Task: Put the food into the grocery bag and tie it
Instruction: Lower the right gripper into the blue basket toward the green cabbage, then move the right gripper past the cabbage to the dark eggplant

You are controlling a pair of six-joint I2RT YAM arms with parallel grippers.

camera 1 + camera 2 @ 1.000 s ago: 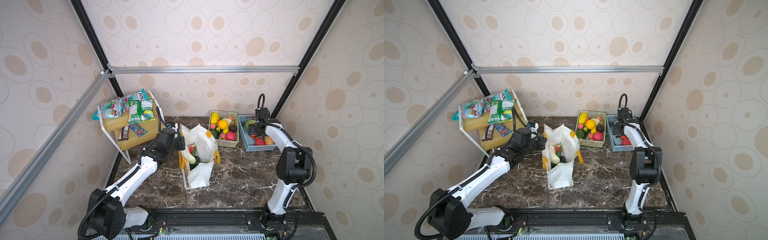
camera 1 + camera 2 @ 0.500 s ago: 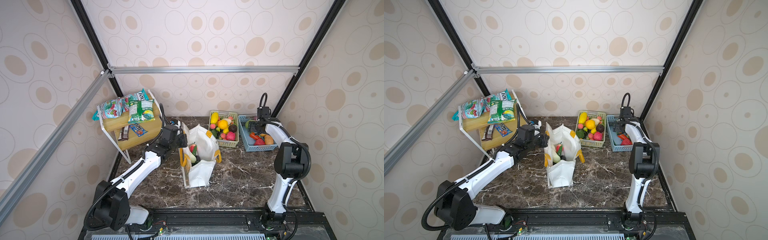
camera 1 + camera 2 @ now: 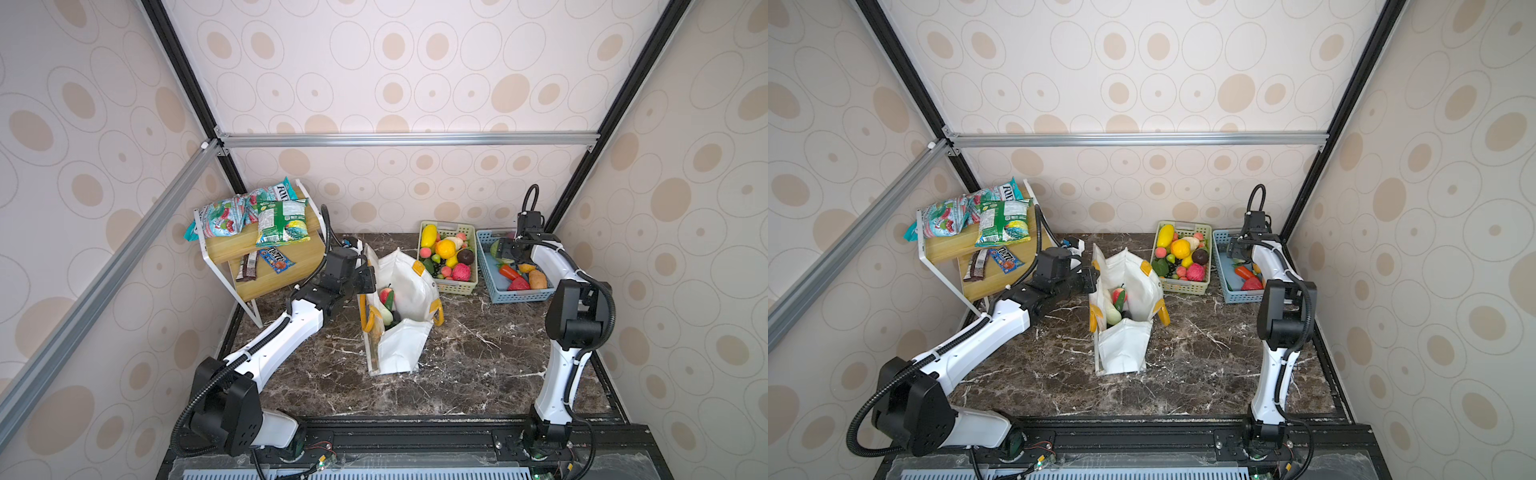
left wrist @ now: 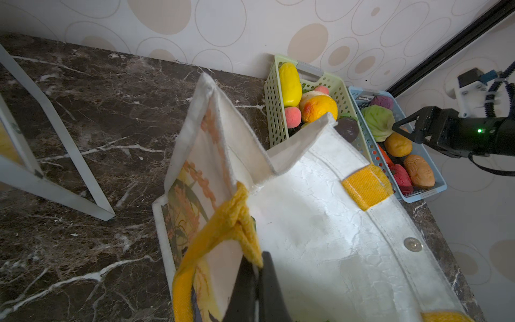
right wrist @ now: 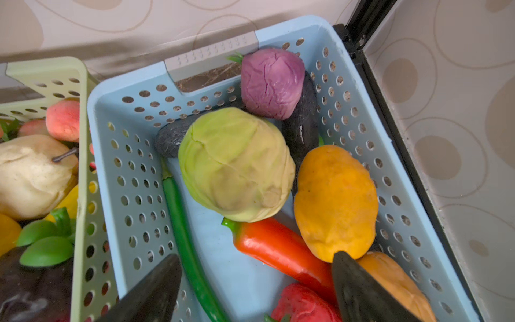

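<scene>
Left end effector [image 4: 257, 263] clamped shut on grocery bag [image 4: 320, 223] yellow handle [image 4: 225, 223]. Right end effector [image 5: 255, 258] wide open, empty, over green cabbage [image 5: 237, 164] in blue basket [image 5: 131, 145]; contact unclear.

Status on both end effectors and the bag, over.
Left end effector shut on grocery bag by its yellow handle. Right end effector open over pale cabbage in blue basket. Bag open, some food inside, untied. Nothing blocking.
</scene>
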